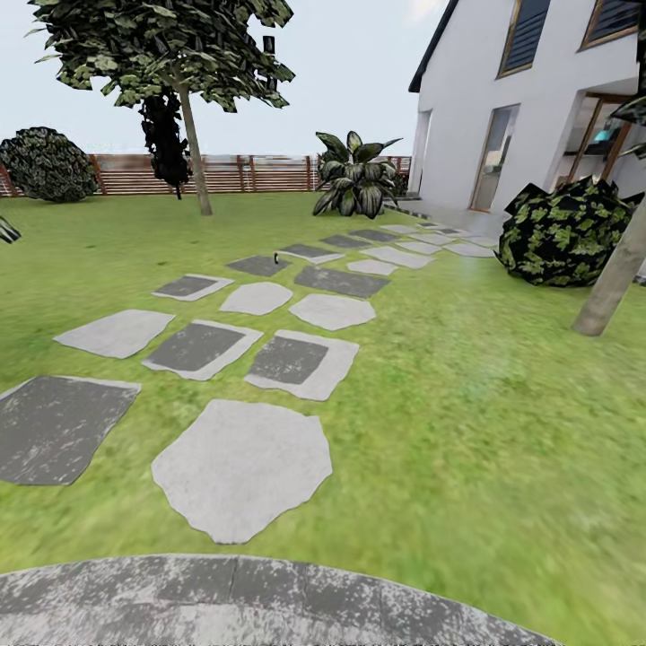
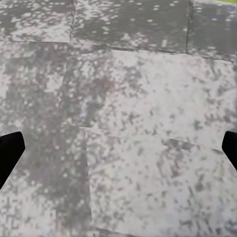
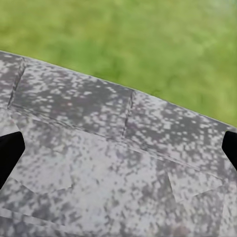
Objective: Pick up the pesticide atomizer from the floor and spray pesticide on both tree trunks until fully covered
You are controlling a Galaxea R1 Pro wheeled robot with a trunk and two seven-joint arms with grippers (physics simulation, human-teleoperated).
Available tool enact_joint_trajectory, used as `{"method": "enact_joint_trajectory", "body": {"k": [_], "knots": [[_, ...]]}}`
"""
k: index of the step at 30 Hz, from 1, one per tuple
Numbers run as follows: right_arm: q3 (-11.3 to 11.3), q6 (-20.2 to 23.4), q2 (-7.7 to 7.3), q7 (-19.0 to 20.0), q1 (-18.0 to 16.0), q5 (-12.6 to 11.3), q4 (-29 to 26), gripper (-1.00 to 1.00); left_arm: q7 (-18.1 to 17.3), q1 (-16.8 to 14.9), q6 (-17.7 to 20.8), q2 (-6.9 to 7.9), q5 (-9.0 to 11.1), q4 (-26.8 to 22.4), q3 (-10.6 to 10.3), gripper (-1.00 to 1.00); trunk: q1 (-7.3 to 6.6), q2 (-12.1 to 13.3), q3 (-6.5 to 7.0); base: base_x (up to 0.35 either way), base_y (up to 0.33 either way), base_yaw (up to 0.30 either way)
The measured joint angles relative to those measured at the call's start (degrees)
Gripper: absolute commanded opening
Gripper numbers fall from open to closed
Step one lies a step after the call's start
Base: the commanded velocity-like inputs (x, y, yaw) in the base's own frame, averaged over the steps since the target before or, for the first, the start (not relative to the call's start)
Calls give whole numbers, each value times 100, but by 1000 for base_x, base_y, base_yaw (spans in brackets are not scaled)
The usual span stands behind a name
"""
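The left gripper (image 2: 118, 150) hung with its 2 dark fingers (image 2: 10, 155) spread wide and empty, their tips at opposite edges of the left wrist view above speckled grey paving (image 2: 123, 98). The right gripper (image 3: 118, 153) was likewise spread and empty, one finger (image 3: 10, 153) at each edge of its view, over the curved rim of the same paving where it met the grass (image 3: 148, 44).

From the head view, the pesticide atomizer (image 1: 277, 258) stood as a tiny dark speck on the floor far up the path, at the edge of a dark stepping stone (image 1: 258, 265) and well apart from the robot. 1 tree trunk (image 1: 194, 152) rose before the fence (image 1: 242, 172); the other tree trunk (image 1: 619, 269) leaned at the right beside a round bush (image 1: 563, 231) near the white house (image 1: 475, 99).

The step in hand appeared to be the approach. It would be done well by driving along the stones to stop just short of the bottle, keeping it centred in the head view, with fingers held apart until one wrist camera framed it between them.
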Motion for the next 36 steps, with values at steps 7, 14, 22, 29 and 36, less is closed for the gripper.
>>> {"method": "enact_joint_trajectory", "body": {"k": [7,14,22,29,36], "knots": [[3,3,1,2,-2,9,3,100,0,0,-1,17,16,3,4,100,45,-82,-37,32,0,0],[2,9,0,2,3,17,10,100,0,0,-2,23,28,3,6,100,45,-82,-37,293,67,0],[2,9,-1,8,-2,17,13,100,0,-7,-2,31,28,3,6,100,45,-82,-37,335,113,0],[7,9,0,9,0,17,17,100,0,-9,-2,42,35,3,7,100,45,-82,-37,336,123,0],[15,9,-1,9,-2,18,10,100,0,-9,-2,58,36,3,6,100,45,-82,-37,336,131,0]]}}
